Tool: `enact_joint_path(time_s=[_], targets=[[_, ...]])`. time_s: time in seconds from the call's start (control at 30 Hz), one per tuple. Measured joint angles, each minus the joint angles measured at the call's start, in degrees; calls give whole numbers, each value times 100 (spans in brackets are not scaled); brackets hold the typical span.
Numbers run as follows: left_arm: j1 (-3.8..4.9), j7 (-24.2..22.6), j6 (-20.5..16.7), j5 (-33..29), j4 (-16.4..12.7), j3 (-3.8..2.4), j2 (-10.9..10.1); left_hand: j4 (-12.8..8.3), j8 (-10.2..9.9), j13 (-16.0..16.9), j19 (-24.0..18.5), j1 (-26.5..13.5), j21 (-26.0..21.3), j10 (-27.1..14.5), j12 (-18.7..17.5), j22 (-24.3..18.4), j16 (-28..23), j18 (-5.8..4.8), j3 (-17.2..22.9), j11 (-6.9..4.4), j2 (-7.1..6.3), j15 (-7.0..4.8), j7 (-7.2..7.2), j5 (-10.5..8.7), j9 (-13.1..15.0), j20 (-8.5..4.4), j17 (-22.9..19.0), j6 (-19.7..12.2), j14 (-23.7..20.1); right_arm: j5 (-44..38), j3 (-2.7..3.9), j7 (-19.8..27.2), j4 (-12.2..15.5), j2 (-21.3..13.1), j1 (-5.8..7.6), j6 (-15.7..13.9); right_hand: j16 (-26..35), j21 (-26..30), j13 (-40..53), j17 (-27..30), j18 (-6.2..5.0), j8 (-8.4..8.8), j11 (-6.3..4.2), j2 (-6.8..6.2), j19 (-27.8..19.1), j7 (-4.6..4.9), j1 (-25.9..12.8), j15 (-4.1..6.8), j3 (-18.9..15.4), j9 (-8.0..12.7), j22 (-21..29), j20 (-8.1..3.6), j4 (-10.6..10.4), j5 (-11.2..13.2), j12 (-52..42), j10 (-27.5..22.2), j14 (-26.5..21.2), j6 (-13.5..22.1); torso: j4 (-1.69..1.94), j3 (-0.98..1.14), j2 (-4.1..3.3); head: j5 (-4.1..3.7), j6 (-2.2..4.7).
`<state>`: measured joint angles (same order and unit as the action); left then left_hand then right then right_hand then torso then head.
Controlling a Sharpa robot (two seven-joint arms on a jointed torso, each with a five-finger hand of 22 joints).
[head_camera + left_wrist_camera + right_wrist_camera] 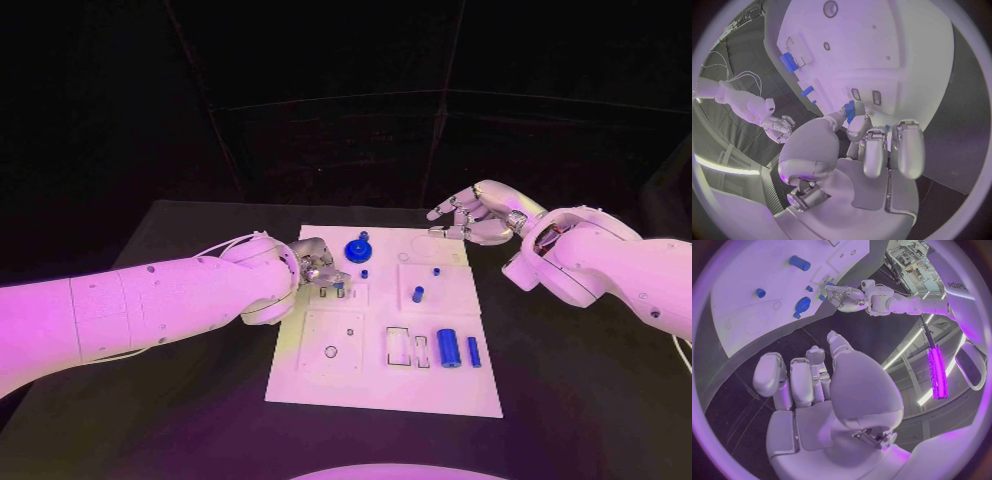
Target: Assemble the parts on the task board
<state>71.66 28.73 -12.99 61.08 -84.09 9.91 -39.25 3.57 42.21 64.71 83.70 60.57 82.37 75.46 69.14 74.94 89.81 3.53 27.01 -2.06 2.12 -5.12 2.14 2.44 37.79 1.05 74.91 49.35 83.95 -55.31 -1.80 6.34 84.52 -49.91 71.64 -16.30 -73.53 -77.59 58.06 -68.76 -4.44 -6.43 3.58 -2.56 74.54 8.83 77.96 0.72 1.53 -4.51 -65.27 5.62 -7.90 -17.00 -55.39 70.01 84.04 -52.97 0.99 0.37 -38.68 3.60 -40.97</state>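
Black table (188,420) w/ task board (378,390): left hand (320,268) fingers pinch small blue part (850,111) upright; right hand (476,215) fingers apart, empty.

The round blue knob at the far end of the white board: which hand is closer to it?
Left. The left hand is over the task board, just beside the round blue knob. The right hand hovers off the board's far right corner.

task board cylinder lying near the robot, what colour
Blue cylinder, clearest in the head view.

One task board (378,385), seven blue parts (449,347)
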Motion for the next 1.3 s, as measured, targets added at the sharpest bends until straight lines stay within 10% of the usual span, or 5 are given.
enact_joint_path(time_s=[1.3], targets=[[-45, 89, 355, 24, 61, -2, 74, -88, 22, -15, 0, -66, -1, 20, 0, -1, 0, 0, 164, -19, -54, 1, -1, 7, 21, 1, 0, 1, 0, 0, -1, 6, -38, 43, -1, 33, 0, 0, 0, 0, 0, 0, 0, 0, 0, 0, 0, 0, 0, 0, -1, 0, 0, 0, 0, 0, 0, 0, -4, 1, 0, -1, -53]])
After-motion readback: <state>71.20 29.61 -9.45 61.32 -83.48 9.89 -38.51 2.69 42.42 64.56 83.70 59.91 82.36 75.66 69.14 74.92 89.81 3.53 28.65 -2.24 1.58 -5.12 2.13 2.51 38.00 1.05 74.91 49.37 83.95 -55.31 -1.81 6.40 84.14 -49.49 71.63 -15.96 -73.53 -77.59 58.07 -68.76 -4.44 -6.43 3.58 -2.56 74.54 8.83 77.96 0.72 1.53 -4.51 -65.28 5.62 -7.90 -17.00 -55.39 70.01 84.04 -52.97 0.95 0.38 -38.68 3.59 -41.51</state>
